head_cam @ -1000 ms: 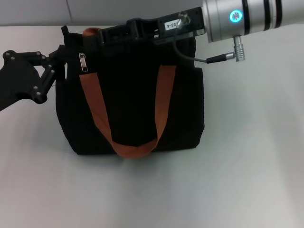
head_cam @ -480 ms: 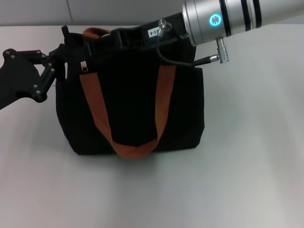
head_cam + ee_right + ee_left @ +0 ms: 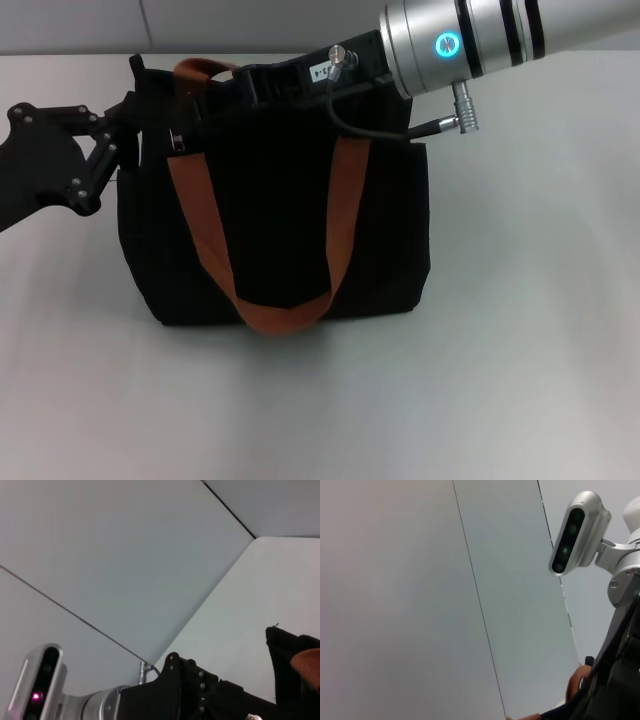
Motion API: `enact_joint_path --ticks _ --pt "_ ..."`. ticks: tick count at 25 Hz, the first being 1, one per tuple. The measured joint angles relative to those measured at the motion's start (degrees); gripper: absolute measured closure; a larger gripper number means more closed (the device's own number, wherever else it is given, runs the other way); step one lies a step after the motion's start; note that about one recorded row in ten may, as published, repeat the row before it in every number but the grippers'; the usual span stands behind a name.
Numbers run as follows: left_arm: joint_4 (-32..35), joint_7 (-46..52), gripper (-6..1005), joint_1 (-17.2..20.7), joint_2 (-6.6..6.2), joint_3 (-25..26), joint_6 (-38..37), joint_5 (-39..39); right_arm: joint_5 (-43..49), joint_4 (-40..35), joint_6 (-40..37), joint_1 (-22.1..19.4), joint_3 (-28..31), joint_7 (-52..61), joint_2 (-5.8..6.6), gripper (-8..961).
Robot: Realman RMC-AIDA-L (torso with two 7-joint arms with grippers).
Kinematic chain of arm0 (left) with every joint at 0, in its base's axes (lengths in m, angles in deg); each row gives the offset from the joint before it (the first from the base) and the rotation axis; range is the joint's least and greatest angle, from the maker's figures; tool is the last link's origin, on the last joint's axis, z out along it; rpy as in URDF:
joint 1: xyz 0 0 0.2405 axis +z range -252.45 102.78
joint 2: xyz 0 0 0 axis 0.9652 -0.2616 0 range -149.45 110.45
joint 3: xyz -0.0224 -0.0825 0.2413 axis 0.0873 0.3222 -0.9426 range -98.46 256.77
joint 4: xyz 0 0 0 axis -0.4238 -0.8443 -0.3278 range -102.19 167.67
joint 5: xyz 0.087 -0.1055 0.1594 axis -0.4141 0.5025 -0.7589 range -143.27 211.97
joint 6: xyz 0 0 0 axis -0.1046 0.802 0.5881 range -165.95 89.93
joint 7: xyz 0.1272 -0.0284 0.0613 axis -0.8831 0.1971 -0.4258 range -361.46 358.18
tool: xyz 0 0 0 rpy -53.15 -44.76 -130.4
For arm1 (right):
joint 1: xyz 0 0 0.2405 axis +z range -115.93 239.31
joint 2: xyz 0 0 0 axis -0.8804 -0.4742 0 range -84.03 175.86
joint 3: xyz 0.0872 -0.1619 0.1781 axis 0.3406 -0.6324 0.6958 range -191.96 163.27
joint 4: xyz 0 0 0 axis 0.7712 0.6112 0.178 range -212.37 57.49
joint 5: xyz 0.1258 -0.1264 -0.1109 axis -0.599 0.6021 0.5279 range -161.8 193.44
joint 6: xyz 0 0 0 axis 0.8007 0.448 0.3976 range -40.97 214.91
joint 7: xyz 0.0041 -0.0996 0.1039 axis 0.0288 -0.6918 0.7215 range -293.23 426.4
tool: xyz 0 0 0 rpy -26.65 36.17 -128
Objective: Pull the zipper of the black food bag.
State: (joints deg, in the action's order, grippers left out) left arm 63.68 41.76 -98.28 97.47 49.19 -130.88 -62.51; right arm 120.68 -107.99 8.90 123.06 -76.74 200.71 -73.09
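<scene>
A pale white table (image 3: 520,330) carries the black food bag (image 3: 280,240), which stands upright on it toward the far side, its rust-brown strap hanging down the front.

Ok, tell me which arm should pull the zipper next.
Right, probably. The right gripper reaches along the black food bag's top edge toward the zipper, while the left gripper sits at the bag's left corner, apparently bracing it.

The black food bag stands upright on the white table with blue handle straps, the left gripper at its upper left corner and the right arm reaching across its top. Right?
Not quite: the handle straps are rust-brown, not blue, as the head view shows. The rest holds: the black food bag stands upright on the white table, the left gripper at its upper left corner and the right arm across its top.
</scene>
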Motion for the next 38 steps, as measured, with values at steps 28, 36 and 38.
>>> enact_joint_path --ticks 28,36,38 --pt "0.09 0.37 972 -0.34 -0.09 0.00 -1.53 0.71 -0.04 -0.07 2.93 1.27 -3.33 0.06 -0.44 627" --pt "0.09 1.11 972 -0.61 -0.18 -0.01 -2.02 0.71 -0.10 0.11 3.22 1.71 -3.41 0.14 -0.53 679" --pt "0.09 1.13 972 -0.76 -0.18 0.00 -2.42 0.71 -0.10 0.12 3.46 1.75 -3.62 0.15 -0.53 679"
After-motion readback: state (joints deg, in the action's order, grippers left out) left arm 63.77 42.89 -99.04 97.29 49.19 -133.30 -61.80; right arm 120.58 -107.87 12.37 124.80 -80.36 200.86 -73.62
